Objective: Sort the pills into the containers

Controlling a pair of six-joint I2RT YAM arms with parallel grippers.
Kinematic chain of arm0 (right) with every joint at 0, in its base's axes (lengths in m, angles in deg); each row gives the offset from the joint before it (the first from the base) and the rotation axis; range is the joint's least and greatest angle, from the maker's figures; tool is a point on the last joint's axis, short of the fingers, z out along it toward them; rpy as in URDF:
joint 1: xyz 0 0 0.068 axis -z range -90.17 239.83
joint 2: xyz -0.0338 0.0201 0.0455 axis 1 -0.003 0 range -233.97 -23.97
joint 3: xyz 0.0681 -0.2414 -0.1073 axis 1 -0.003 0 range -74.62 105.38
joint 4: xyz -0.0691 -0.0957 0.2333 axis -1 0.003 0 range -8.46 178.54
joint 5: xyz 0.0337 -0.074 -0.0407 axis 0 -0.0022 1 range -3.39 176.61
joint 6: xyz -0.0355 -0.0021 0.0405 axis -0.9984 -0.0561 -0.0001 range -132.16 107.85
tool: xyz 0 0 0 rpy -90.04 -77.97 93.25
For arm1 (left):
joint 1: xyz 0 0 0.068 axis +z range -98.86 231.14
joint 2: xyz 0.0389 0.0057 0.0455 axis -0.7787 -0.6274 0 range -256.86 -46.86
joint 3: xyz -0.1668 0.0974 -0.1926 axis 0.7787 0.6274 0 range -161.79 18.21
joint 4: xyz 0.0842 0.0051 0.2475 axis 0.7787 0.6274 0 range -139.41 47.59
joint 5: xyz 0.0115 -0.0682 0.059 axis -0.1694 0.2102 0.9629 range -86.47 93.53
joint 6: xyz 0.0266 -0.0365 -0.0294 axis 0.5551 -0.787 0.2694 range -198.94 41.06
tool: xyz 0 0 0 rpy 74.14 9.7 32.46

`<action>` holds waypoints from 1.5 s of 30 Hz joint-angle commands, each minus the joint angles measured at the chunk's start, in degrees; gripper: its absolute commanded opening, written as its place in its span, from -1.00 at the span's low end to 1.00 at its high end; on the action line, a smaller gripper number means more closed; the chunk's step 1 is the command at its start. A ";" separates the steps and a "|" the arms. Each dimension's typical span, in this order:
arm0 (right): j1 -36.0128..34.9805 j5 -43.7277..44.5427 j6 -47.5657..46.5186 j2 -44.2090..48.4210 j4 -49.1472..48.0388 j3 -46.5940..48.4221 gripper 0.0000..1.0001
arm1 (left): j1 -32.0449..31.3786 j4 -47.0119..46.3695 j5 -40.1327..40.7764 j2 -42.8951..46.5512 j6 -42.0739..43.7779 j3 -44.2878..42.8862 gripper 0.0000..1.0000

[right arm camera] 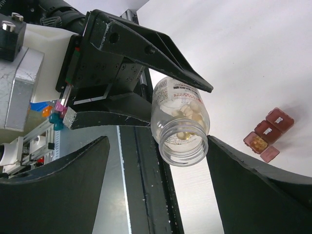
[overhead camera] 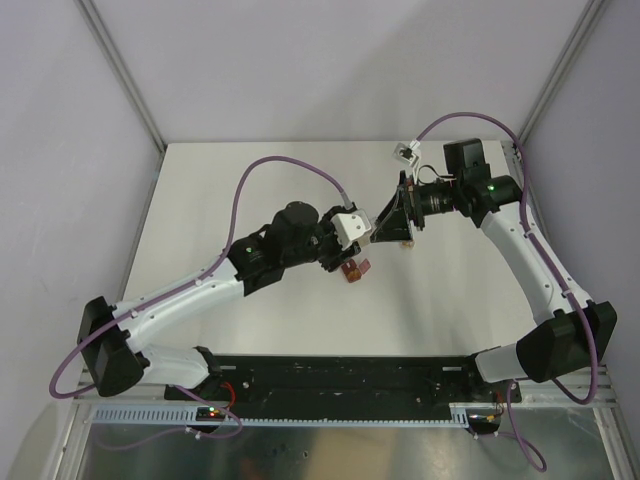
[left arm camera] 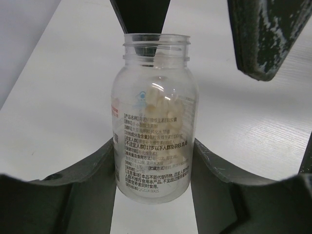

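My left jaws clench the bottle [right arm camera: 180, 124], its mouth toward my released right jaws, 3 containers [right arm camera: 268, 130] on the surface [right arm camera: 253, 58] below

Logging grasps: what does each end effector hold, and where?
Left end effector grips the open bottle across its lower body; right end effector is open, holding nothing.

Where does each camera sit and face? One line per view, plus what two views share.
Top external: above and behind the arm bases, looking down on the table; both arms show, left gripper and right gripper close together.
Left wrist: on the left arm, looking along its fingers at the open bottle they clamp.
Right wrist: on the right arm, facing the bottle's mouth between its own spread fingers.
Shared: both wrist views show the bottle; right wrist and top show the red pill box.
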 commanded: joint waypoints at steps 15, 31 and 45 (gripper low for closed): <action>-0.42 -5.11 -0.18 3.49 1.11 3.48 0.68 | -0.26 1.21 3.67 -1.77 1.96 -0.69 -1.00; 1.17 0.27 -2.23 4.40 1.49 2.80 0.90 | -0.29 1.18 1.65 0.14 0.97 0.35 -1.00; 9.28 28.61 -3.33 11.21 -7.40 -7.73 0.99 | 1.26 1.10 -2.24 6.40 0.34 3.11 -1.00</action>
